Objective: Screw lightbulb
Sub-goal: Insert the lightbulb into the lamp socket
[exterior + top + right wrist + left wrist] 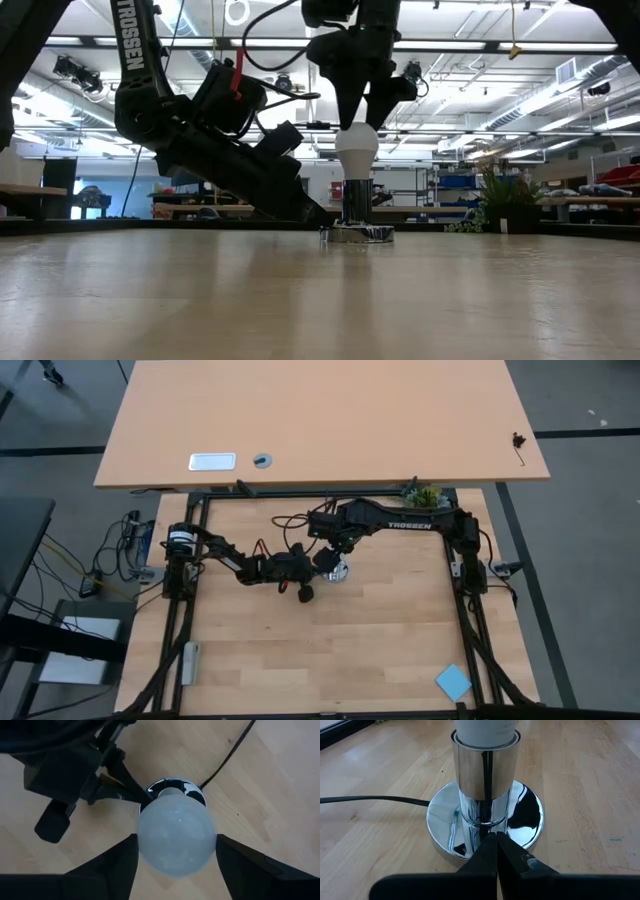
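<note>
The white lightbulb (357,150) stands upright with its narrow end down in the shiny silver socket tube (357,203), which rises from a round base (356,235) at the table's middle. My right gripper (357,118) comes down from above and is part open around the bulb's round top, which also shows in the right wrist view (176,837). My left gripper (496,846) is shut and lies low on the table's left side of the socket, with its tips on the base (525,820). My left gripper presses its shut fingertips (489,851) on the top of the round socket base (517,832), close to the stem. The fingers slant down from the table's left. The base sits flat on the table. My right gripper has the bulb's wide round part (145,840) between its two fingers (117,862), one on either side. The fingers point down from above. The bulb stands upright, its narrow end inside the socket tube.
The socket's black cord (370,799) runs off across the table. A small green plant (427,495) stands at the far edge and a blue square (453,682) lies at the near right. A second, larger tabletop (320,420) lies beyond the far edge.
</note>
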Available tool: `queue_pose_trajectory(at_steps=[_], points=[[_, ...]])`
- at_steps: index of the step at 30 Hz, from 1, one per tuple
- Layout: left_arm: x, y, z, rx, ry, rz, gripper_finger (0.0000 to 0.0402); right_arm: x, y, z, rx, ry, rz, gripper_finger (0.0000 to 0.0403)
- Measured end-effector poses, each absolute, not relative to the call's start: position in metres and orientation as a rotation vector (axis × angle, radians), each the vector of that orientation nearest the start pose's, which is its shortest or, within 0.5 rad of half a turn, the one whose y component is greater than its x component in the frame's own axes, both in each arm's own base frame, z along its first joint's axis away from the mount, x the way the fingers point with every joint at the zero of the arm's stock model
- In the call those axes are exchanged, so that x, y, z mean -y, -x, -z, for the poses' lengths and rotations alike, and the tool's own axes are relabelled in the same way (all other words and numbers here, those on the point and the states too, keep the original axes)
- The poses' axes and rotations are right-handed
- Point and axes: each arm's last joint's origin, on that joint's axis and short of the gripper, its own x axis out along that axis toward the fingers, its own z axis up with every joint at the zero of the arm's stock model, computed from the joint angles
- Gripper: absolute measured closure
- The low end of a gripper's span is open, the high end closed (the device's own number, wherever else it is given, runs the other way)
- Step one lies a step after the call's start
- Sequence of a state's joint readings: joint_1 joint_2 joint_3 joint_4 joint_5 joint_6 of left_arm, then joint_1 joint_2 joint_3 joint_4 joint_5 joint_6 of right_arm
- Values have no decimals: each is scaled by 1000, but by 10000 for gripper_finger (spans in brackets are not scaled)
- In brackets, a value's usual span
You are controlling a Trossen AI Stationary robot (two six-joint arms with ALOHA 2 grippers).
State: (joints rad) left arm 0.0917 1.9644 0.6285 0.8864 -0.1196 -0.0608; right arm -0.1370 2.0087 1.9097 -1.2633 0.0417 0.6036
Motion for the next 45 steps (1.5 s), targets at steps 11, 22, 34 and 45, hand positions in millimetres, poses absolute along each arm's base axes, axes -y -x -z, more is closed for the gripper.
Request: queue_pose_trajectory(at_steps=[11,22,34,45], points=[[-33,-322,-81,-444,55,-222,400,56,-399,-295,-1270,-498,465,126],[-33,-322,-81,-444,56,-222,400,57,-396,-316,-1303,-109,198,94],[-33,-322,-81,-444,57,-222,397,57,-397,-291,-1360,221,-113,103],[-33,-322,-81,-445,54,-229,396,57,-399,-282,-1359,105,-21,132]])
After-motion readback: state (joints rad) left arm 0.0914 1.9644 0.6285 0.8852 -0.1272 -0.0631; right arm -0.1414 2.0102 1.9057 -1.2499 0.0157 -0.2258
